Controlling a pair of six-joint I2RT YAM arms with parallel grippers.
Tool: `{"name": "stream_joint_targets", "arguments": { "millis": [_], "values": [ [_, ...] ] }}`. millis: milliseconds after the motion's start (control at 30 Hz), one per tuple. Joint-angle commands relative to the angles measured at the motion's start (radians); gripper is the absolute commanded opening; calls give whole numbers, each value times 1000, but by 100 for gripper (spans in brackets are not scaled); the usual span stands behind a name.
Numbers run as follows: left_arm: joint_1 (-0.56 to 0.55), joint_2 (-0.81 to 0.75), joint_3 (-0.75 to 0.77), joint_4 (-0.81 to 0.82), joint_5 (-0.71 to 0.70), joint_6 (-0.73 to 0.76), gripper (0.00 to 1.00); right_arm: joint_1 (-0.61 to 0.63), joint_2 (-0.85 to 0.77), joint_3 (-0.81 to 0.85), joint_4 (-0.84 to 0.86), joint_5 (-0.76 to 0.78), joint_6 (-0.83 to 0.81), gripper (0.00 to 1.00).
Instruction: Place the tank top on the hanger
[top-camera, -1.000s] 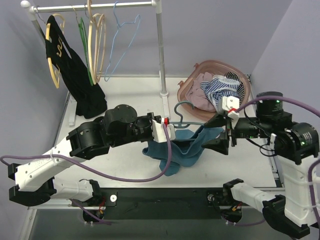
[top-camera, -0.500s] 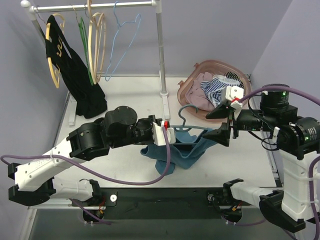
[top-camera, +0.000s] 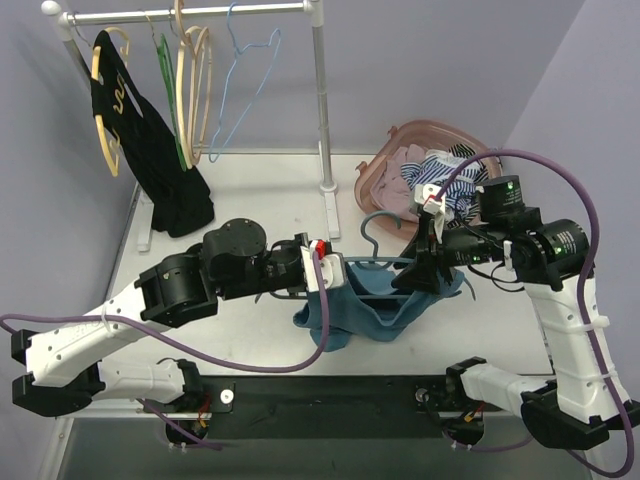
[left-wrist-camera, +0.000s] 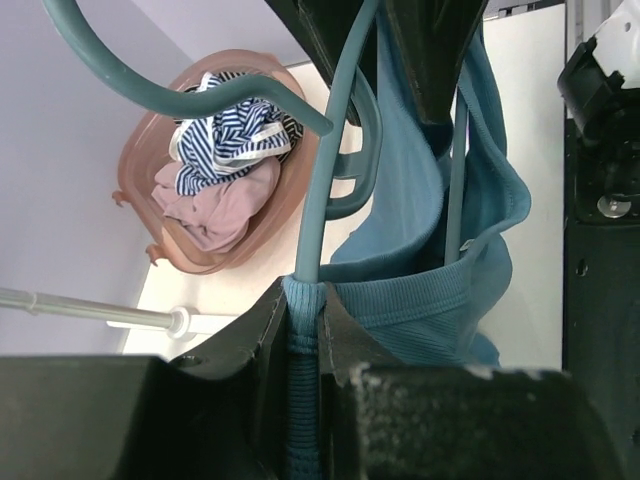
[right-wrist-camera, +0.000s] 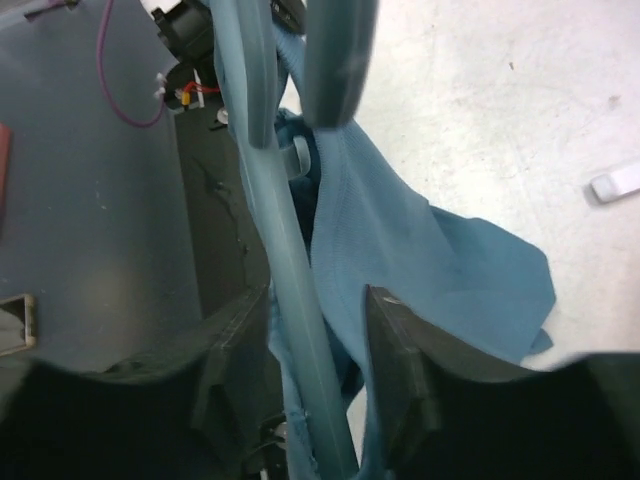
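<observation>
Teal tank top (top-camera: 360, 310) cloth and one hanger (left-wrist-camera: 335, 150) arm sit pinched together in the left fingers (left-wrist-camera: 250, 345). The right fingers (right-wrist-camera: 235, 345) have swung in from the basket side and are narrowing around the other arm and the cloth; I cannot tell whether they grip yet. The garment drapes from the hanger above the bench (top-camera: 250, 190), probably nearly threaded. The pink basket (top-camera: 372, 180) holds striped cloth (top-camera: 450, 170) and pink cloth (top-camera: 400, 205).

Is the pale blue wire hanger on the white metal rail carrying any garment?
No, the pale blue wire hanger hangs bare on the white metal rail.
</observation>
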Motion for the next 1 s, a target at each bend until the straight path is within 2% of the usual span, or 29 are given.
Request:
{"name": "stream_joint_targets", "arguments": {
  "millis": [0, 33, 167, 233, 400, 433, 667, 833, 967],
  "values": [
    [-4, -38, -30, 169, 37, -51, 0, 20, -9, 2, 10, -49, 12, 33],
    [-3, -45, -46, 172, 33, -51, 0, 21, -9, 4, 7, -49, -1, 23],
    [5, -78, -98, 182, 16, -56, 0, 21, -12, 18, -8, -43, -29, 0],
    [14, -108, -122, 178, 5, -59, 0, 21, -20, 22, -15, -30, -44, 0],
    [60, -182, -181, 117, 23, -88, 25, 9, -44, 35, -22, 19, -101, 0],
    [72, -200, -185, 103, 37, -94, 27, 7, -49, 39, -22, 35, -109, 0],
    [252, -251, -234, 9, 215, -160, 34, -3, -53, 77, -30, 88, -173, 0],
    [263, -254, -236, 67, 255, -192, 48, 3, -49, 71, -42, 59, -190, 0],
    [263, -225, -196, 92, 287, -214, 53, 4, -55, 54, -41, 57, -195, 0]
  ]
}}
